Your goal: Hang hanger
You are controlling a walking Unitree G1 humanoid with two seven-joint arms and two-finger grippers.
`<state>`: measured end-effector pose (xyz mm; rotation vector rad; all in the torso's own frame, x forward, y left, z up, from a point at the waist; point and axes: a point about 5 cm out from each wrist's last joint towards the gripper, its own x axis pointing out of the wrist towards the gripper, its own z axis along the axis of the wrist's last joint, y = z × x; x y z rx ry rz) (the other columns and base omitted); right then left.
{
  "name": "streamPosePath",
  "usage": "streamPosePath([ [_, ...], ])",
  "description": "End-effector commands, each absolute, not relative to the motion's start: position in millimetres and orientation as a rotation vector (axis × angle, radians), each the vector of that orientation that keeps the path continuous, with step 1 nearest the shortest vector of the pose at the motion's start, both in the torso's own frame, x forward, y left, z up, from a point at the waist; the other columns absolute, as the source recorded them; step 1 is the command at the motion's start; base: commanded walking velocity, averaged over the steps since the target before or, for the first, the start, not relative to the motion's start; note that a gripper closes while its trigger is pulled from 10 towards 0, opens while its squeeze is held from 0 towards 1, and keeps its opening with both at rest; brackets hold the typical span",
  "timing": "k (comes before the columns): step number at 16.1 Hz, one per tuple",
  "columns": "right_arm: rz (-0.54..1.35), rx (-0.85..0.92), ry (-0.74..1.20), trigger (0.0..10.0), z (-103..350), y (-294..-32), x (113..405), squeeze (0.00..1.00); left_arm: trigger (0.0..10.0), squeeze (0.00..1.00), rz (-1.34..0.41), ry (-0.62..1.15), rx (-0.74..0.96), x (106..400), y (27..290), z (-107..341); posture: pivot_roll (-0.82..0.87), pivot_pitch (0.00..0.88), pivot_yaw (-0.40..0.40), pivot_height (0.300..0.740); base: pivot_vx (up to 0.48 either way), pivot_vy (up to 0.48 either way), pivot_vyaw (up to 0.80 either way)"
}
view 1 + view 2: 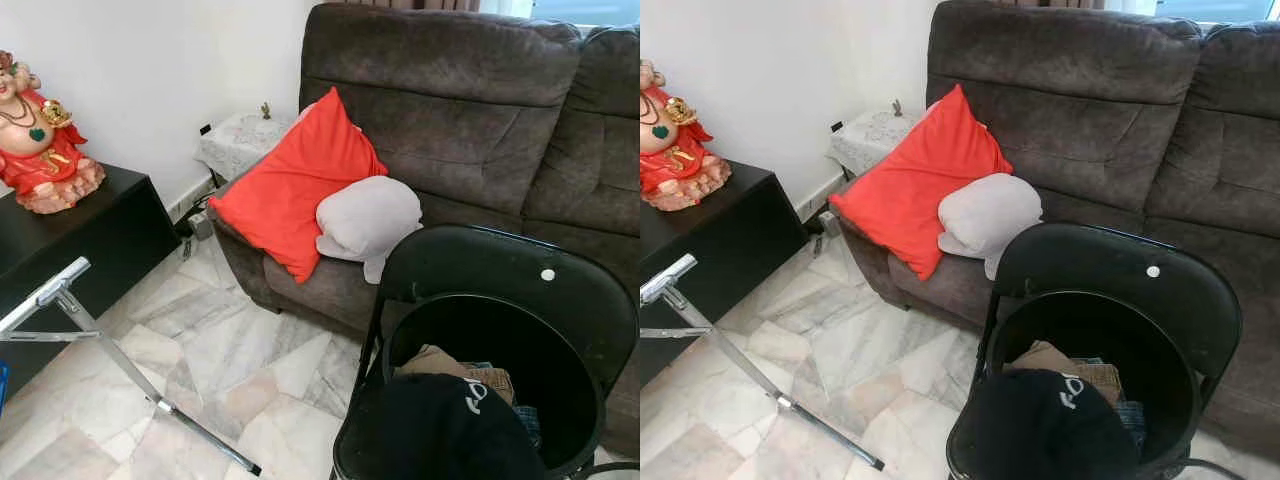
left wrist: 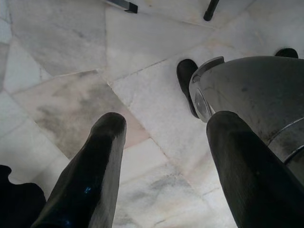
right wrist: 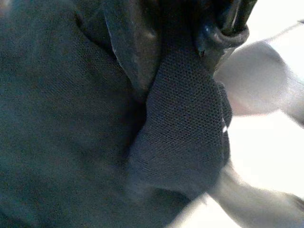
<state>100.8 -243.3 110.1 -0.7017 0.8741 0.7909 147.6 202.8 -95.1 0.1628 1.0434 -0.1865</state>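
Standing near right, a black basket (image 1: 560,420) is holding clothes (image 1: 470,375), its rim against a folding chair (image 1: 520,270). Left gripper (image 2: 164,156) is hanging released over bare marble floor (image 1: 240,360). Right gripper: cannot tell; dark cloth (image 3: 180,123) is covering its view. Metal rack legs (image 1: 110,350) are crossing near left. Hanger: cannot tell where.

Metal rack (image 1: 100,345) cut off at left edge. Red statue (image 1: 35,140) cropped likewise. Clothes in black basket (image 1: 560,330) half hidden under dark garment (image 1: 450,430). Right wrist view blurred: dark mesh fabric (image 3: 185,118), pale shapes unidentifiable.
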Motion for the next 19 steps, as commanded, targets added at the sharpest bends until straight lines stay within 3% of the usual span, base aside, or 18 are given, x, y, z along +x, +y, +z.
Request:
streamPosePath([
  [1, 0.739, -0.789, 0.872, 0.0, 110.9, -250.4, 105.1, 0.00, 10.0, 0.00, -0.188, 1.069, 0.182, 141.8, 207.1, -96.8, -0.06, 0.098, 0.120, 0.740, 0.000, 0.000, 0.00],
  [2, 0.745, -0.786, 0.865, 0.0, 111.1, -249.2, 106.3, 0.00, 10.0, 0.00, -0.188, 1.069, 0.181, 141.9, 207.0, -96.8, -0.06, 0.098, 0.118, 0.740, 0.000, 0.000, 0.00],
  [3, 0.773, -0.753, 0.856, 0.2, 111.6, -242.0, 105.0, 0.36, 10.0, 0.00, -0.188, 1.069, 0.179, 141.9, 206.8, -96.8, -0.06, 0.098, 0.118, 0.740, 0.000, 0.000, 0.00],
  [4, 0.816, -0.731, 0.880, 4.8, 110.2, -236.7, 100.3, 1.00, 10.0, 0.00, -0.190, 1.069, 0.177, 141.9, 206.5, -96.8, -0.06, 0.098, 0.117, 0.740, 0.000, 0.000, 0.00],
  [6, 0.816, -0.793, 0.959, 10.0, 104.4, -245.7, 92.7, 1.00, 10.0, 0.00, -0.192, 1.068, 0.174, 142.0, 206.1, -96.8, -0.06, 0.100, 0.117, 0.740, 0.000, 0.000, 0.00],
  [19, 0.874, -0.644, 0.799, 10.0, 122.3, -208.0, 93.9, 1.00, 10.0, 0.00, -0.200, 1.070, 0.170, 142.1, 205.0, -97.0, -0.07, 0.105, 0.113, 0.740, 0.000, 0.000, 0.00],
])
